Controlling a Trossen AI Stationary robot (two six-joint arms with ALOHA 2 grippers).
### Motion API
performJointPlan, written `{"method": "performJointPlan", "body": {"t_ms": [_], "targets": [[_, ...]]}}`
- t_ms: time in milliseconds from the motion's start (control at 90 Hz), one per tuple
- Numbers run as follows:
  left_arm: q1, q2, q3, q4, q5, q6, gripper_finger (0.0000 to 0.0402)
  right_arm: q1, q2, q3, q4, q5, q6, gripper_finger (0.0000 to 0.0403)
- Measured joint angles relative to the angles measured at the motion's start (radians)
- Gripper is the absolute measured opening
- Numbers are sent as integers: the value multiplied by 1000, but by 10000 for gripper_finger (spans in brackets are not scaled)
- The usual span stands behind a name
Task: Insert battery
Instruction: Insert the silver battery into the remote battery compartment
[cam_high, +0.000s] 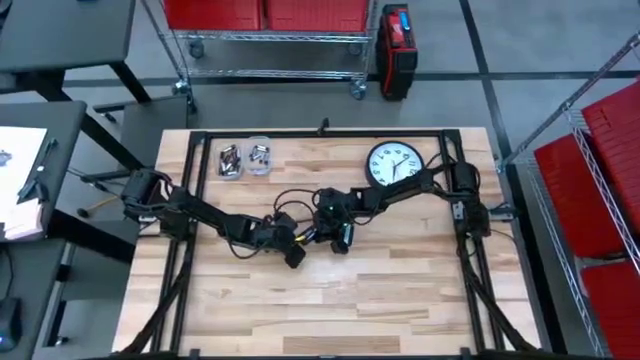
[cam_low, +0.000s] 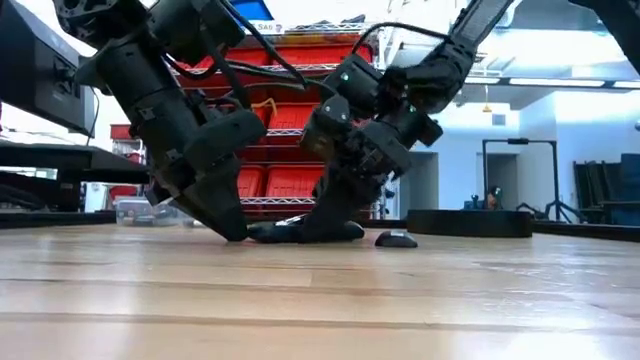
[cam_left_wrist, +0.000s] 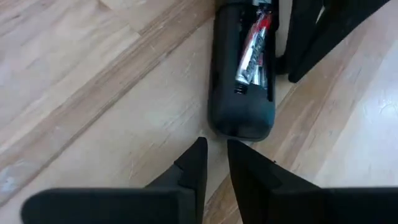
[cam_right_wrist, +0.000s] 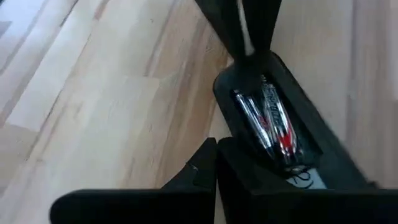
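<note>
Batteries (cam_left_wrist: 254, 50) are already lying in the open compartment of the black remote (cam_left_wrist: 241, 106), two silver-and-red cells side by side as I read them in both wrist views, and the remote itself rests flat on the wooden table (cam_high: 400, 290) about mid-table, between my two arms. Nearest to me in the left wrist view, the left gripper (cam_left_wrist: 216, 163) sits low at the table just short of the remote's rounded end, its fingers drawn close with only a thin slit between them and nothing held. The right gripper (cam_right_wrist: 216, 163) is down at the remote's long side, fingers pressed together and empty as far as I can see, tips right at the edge of the housing. In the low view both arms lean in over the remote (cam_low: 305, 232), with a small dark piece (cam_low: 397, 238) lying on the table just beside it; I take that for the battery cover but can't be sure. My judgement is that the cells are seated or nearly so, and I'm in the pressing-down and checking step. The next move calls for a gentle push on the cells to be certain they sit flat, with the other gripper steadying the housing so it doesn't slide. Farther back sit two clear tubs of spare batteries (cam_high: 245, 158) and a wall clock (cam_high: 393, 163) near the far edge.
</note>
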Motion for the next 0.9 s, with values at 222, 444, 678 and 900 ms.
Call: {"method": "performJointPlan", "body": {"t_ms": [222,444,678,900], "targets": [[0,0,0,2,0,-1,47,-41,-89,15,-41,5,-56,0],[0,0,0,4,0,-1,47,-77,-42,13,-15,5,-73,0],[0,0,0,7,1,-1,47,-56,-16,13,-17,0,-75,0],[0,0,0,7,1,-1,47,-55,-16,13,-17,3,-75,0]]}}
